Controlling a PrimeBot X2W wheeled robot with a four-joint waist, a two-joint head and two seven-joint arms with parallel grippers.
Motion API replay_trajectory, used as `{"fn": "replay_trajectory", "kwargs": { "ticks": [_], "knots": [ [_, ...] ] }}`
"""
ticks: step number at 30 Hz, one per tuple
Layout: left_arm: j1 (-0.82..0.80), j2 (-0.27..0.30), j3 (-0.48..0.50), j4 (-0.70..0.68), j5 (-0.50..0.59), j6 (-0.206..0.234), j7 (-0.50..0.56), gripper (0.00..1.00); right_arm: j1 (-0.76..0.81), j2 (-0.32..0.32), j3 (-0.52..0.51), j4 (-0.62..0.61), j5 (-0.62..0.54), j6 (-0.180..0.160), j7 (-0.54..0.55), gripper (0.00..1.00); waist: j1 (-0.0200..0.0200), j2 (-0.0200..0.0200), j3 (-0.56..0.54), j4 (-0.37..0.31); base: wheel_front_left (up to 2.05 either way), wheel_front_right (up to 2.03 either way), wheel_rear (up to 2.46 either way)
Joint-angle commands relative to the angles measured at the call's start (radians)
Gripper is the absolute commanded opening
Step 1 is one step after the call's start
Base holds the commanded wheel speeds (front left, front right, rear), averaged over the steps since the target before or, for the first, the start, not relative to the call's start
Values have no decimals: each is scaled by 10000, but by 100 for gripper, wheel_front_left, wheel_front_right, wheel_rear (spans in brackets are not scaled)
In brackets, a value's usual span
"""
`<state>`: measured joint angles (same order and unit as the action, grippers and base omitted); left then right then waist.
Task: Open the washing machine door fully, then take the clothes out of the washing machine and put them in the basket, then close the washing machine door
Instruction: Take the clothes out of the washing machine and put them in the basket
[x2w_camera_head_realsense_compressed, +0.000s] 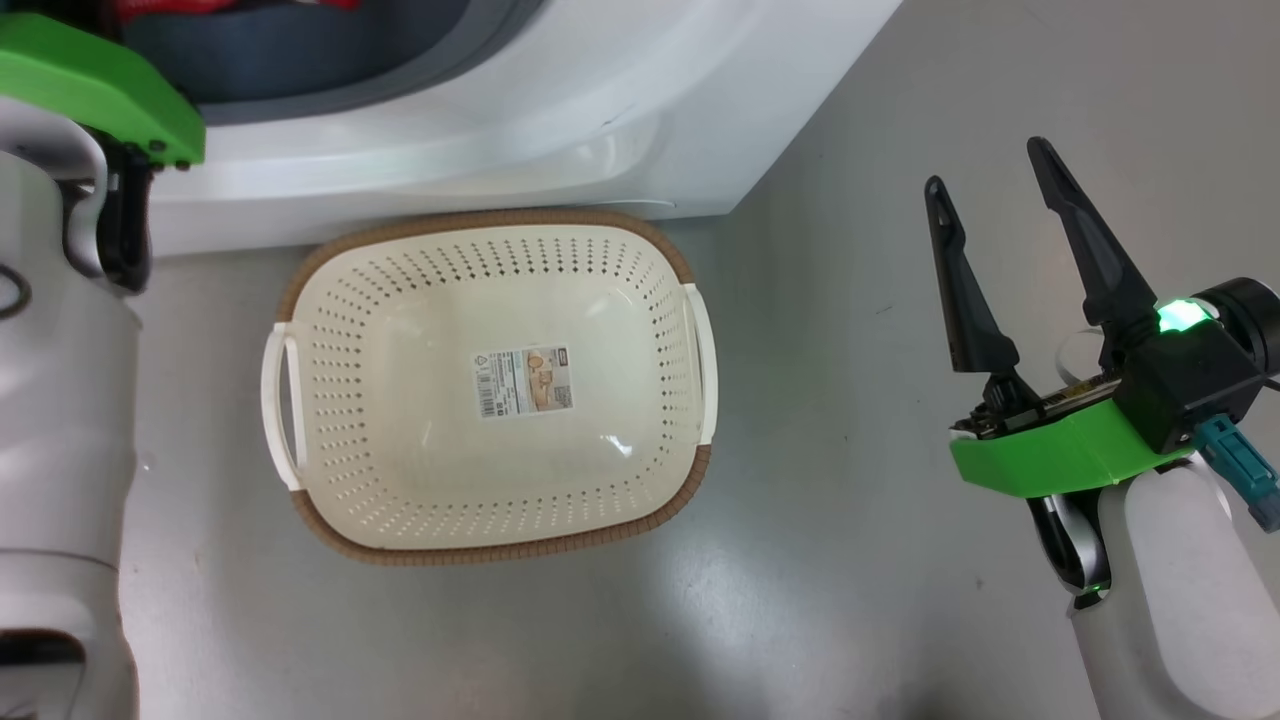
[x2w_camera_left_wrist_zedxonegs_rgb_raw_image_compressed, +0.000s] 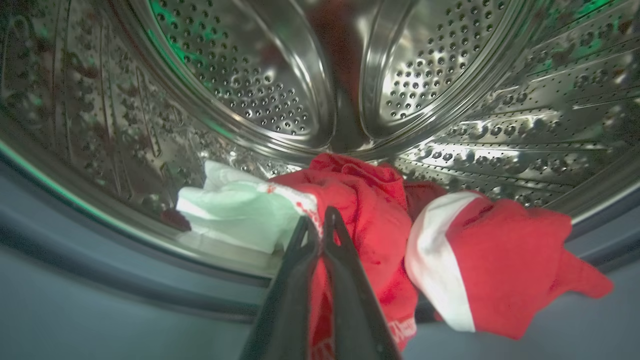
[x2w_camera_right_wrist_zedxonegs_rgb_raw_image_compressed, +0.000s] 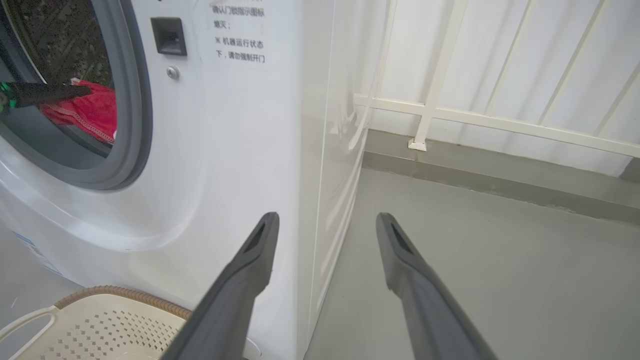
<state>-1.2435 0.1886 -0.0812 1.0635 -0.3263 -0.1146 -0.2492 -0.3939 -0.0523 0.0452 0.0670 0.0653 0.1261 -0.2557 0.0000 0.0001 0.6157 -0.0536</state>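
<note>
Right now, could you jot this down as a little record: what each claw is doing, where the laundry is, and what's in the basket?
left gripper: shut on the clothes, reaching into the drum
right gripper: open, holding nothing, over the floor beside the basket
clothes: red and white, lying at the drum's front edge
basket: on the floor before the washing machine, no clothes in it
stage: garment gripped, not yet lifted out
</note>
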Motion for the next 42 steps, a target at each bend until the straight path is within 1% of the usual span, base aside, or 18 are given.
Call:
{"fn": "replay_trajectory", "kwargs": {
  "ticks": [1,8,20,24,32,36,42],
  "knots": [
    [280,509,145,-727,106,28,-116,0,98,20,214,-199,110,46,-61,100,0,-1,-105,24,0,0,0],
    [1688,418,507,-2925,489,271,-123,0,191,20,293,-135,238,46,-61,100,0,-1,-533,-5,0,0,0],
    [3573,17,924,-5123,1086,655,-125,0,486,20,341,34,391,46,-61,100,0,-1,-1318,65,0,0,0],
    [4243,-136,996,-5681,1263,703,-125,0,605,20,380,95,430,46,-61,100,0,-1,-1638,93,0,0,0],
    [5482,-490,1106,-6740,1419,647,-125,0,830,20,297,172,469,46,-61,100,0,-1,-2205,211,0,0,0],
    [6061,-627,1151,-7070,1515,644,-125,0,976,20,298,230,535,46,-61,100,0,-1,-2511,240,0,0,0],
    [6868,-769,1119,-7204,1642,566,-125,0,1266,20,264,284,611,46,-61,100,0,-1,-3022,263,0,0,0]
  ]
}}
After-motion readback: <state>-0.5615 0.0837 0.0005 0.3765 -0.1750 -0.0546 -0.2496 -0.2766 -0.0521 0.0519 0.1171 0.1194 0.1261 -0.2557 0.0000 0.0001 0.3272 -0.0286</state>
